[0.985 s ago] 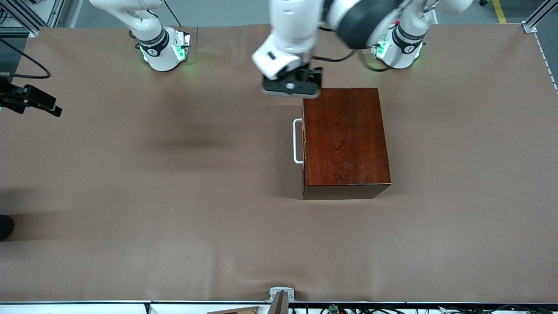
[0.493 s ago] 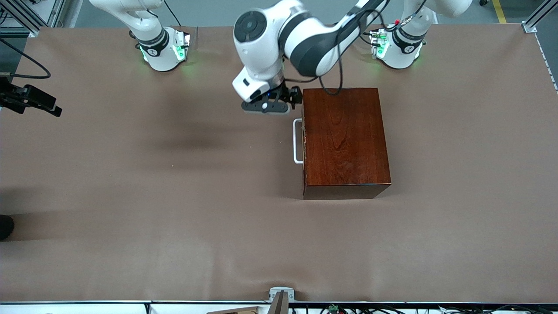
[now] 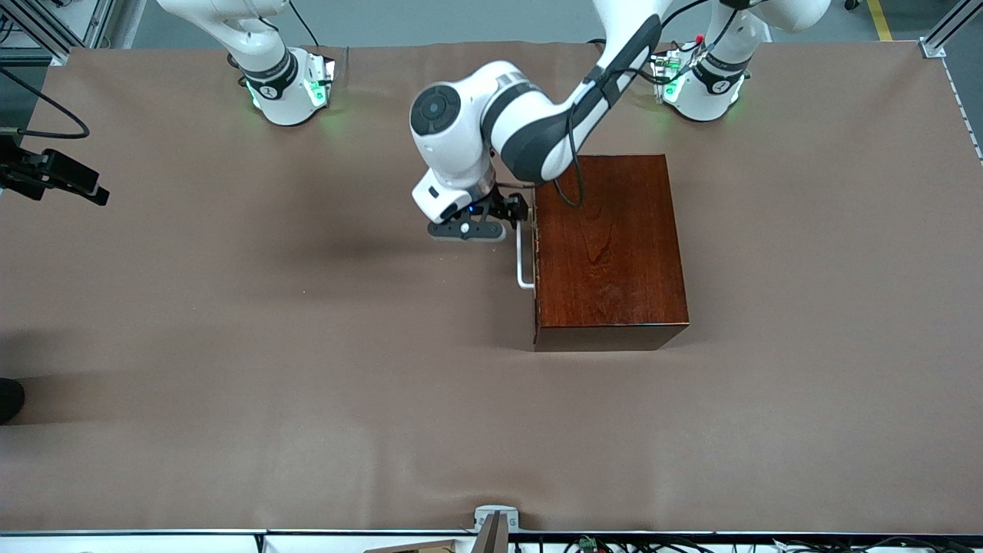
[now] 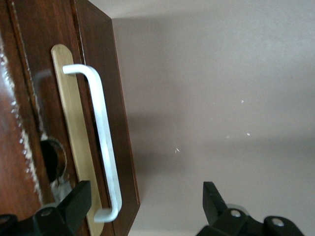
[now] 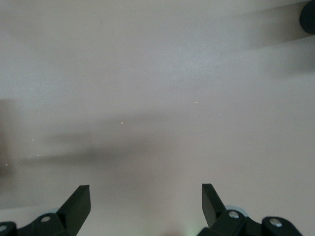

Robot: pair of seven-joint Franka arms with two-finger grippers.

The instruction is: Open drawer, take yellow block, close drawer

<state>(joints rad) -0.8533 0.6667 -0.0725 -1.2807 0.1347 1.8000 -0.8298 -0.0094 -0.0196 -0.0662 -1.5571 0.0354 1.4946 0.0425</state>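
Front view: drawer (image 3: 535, 253) seen shut in dark red-brown wooden box (image 3: 610, 250) on brown worktop (image 3: 307, 346); white bar handle (image 3: 523, 257) faced toward right arm's end. Left gripper (image 3: 516, 217) positioned at handle's end farther from camera. Yellow block not seen.
Left wrist view: left gripper (image 4: 145, 201) held wide open, handle (image 4: 101, 132) between fingers, untouched.
Right wrist view: right gripper (image 5: 145, 199) spread open over bare worktop (image 5: 157, 98), arm parked

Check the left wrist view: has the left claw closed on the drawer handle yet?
No. The left claw is open, its fingers spread wide at the white handle of the shut drawer, not clamping it.
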